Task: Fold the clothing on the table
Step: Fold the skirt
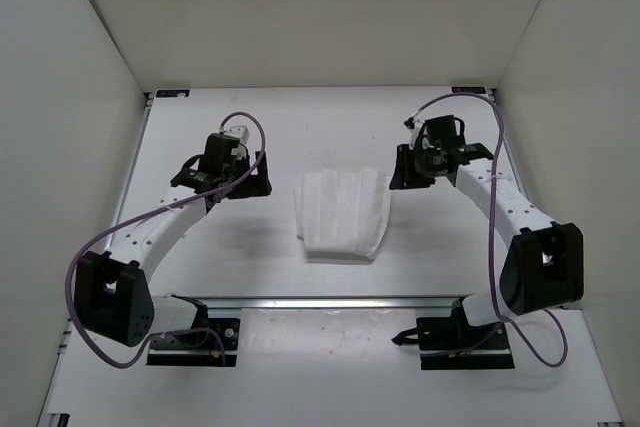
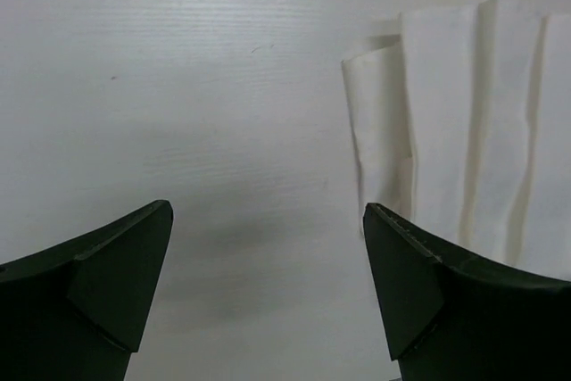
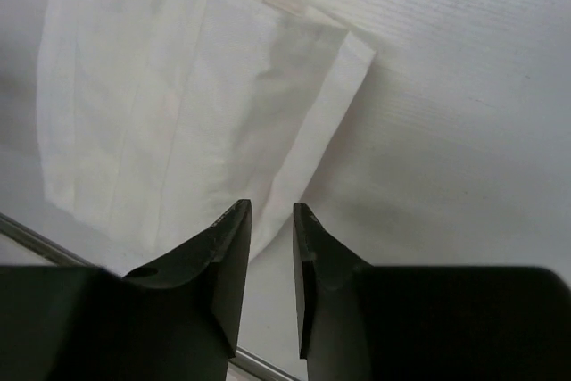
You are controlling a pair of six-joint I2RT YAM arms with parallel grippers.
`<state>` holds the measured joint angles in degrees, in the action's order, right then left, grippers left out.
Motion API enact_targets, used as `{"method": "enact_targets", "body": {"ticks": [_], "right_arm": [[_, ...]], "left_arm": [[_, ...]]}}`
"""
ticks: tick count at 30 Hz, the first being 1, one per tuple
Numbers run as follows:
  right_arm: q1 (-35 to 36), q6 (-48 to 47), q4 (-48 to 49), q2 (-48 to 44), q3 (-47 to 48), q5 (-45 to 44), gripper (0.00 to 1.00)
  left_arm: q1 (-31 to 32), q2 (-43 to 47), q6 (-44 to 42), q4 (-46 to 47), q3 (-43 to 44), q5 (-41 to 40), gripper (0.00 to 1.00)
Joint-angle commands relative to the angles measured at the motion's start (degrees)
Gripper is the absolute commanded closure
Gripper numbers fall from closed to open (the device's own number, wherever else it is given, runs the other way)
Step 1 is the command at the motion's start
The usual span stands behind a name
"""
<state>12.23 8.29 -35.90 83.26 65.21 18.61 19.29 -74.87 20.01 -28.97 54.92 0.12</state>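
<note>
I find the clothing (image 1: 342,214) lying near the middle of the worktop (image 1: 262,252), between the 2 arms. It is a compact folded packet, wider at its far edge than at its near one, with lengthwise creases showing. I judge it light, thin and limp: it has no stiffness, will sag from any single hold, and its layers may slide or peel apart if only the top ply is pinched. In my judgement the sound place to take hold is at a corner or along 1 free edge, with a fingertip kept low to the surface so that all layers are caught together. 2 holds on matching corners would keep a further fold square. The left pincer (image 2: 268,220) stands spread wide and empty over bare worktop, just beside the packet's left edge, touching nothing that I can see. The right pincer (image 3: 272,213) is parted only by a narrow slit, with nothing in it. It hangs by the packet's right side, and I cannot tell whether its tips touch the cloth. Neither pincer holds the clothing.
</note>
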Motion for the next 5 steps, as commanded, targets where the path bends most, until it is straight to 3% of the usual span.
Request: {"method": "enact_targets", "body": {"ticks": [1, 3, 4, 5], "right_arm": [[0.08, 0.14, 3.46, -1.61, -2.10, 0.10, 0.79], [-0.45, 1.27, 5.39, -2.75, -3.42, 0.72, 0.76], [-0.71, 1.02, 6.27, -2.93, -4.21, 2.20, 0.68], [-0.80, 0.93, 6.37, -3.80, -4.30, 2.65, 0.66]], "left_arm": [[-0.13, 0.61, -2.52, -3.55, 0.02, -3.37, 0.02], [0.22, -0.09, -3.13, -4.68, 0.89, -3.20, 0.02], [0.57, -0.53, -3.66, -5.30, 1.50, -3.37, 0.02], [0.66, -1.06, -3.84, -6.00, 1.60, -3.29, 0.02]]}}
